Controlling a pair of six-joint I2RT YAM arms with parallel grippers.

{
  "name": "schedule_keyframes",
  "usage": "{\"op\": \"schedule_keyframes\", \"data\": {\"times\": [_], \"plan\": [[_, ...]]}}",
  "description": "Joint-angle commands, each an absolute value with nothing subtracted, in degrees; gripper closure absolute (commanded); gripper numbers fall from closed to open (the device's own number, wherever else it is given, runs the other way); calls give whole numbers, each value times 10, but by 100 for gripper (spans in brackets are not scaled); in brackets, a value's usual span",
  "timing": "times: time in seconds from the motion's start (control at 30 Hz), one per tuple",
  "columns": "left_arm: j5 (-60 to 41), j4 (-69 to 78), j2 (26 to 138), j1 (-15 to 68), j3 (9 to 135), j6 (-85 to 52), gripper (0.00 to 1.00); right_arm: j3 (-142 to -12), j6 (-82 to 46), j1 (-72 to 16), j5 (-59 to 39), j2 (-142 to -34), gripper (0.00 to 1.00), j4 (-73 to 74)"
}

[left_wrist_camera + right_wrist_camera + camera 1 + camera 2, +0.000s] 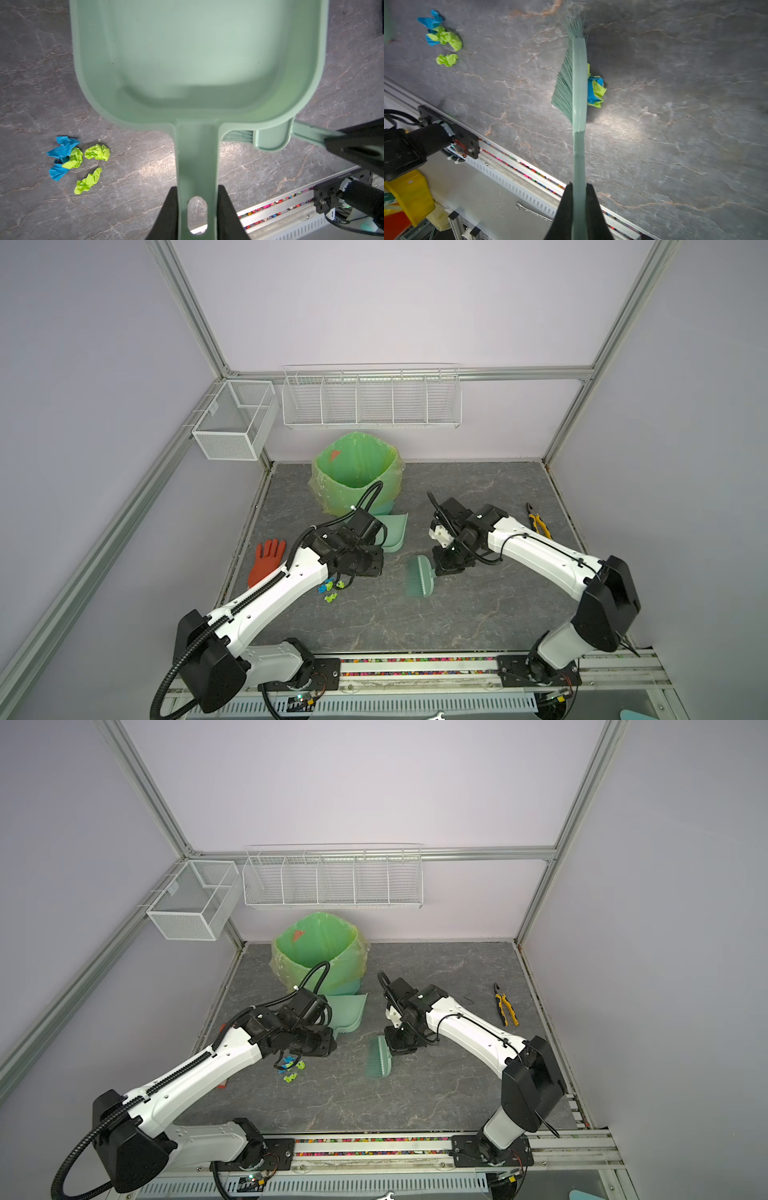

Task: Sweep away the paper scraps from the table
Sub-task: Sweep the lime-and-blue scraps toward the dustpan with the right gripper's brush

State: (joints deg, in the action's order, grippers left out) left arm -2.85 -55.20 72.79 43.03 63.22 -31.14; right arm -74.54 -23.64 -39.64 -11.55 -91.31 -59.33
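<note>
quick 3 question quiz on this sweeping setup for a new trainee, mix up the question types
1. True or false: the right gripper is shut on the handle of the brush.
2. Multiple choice: the left gripper holds A) the brush, B) the dustpan by its handle, C) nothing.
3. Short answer: do the paper scraps lie in the dustpan or on the table?

Key: 1 true. 2 B. 3 on the table; the part of the pan in view is bare.
</note>
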Motion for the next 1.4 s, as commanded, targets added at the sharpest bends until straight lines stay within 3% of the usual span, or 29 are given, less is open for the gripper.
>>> {"op": "schedule_keyframes", "data": {"times": [0.0, 0.23, 0.57, 0.97, 1.37], "plan": [[-33, -542, 738, 428, 648, -303, 100, -719, -184, -359, -47, -904, 93, -668], [-46, -483, 782, 448, 662, -319, 100, -723, -133, -270, -10, -886, 93, -698], [-29, -473, 898, 453, 771, -275, 100, -728, -194, -239, -180, -802, 93, -625], [4, -500, 900, 461, 753, -249, 100, -771, -196, -203, -82, -778, 93, -694], [13, -483, 875, 557, 686, -264, 100, -822, -192, -189, -10, -783, 93, -754]]}}
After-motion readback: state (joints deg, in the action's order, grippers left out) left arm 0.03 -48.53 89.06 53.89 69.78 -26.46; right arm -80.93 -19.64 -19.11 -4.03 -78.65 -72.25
